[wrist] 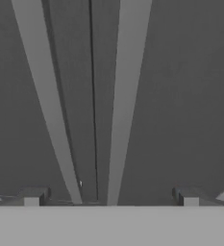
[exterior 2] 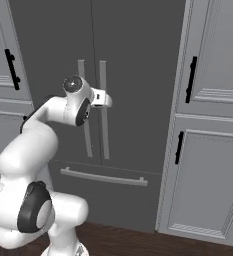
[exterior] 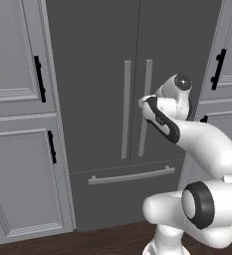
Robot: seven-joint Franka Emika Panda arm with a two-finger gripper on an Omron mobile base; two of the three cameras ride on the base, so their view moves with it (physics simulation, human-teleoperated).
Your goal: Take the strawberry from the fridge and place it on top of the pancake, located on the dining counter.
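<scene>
The fridge (exterior: 97,74) stands right ahead, dark grey, with both doors shut. Its two long vertical handles (wrist: 125,96) run side by side along the door seam. My gripper (wrist: 111,199) is open and empty, pointed straight at the seam between the handles, a short way off the doors. In the right base view the hand (exterior 2: 102,98) sits in front of the right handle (exterior 2: 103,130). The strawberry is hidden behind the shut doors. The pancake and the dining counter are out of view.
Light grey panelled cabinets (exterior: 18,149) with black handles flank the fridge on the left and on the right (exterior 2: 208,150). The bottom drawer's horizontal bar (exterior: 130,175) lies below the doors. Dark wood floor (exterior 2: 128,242) runs along the base.
</scene>
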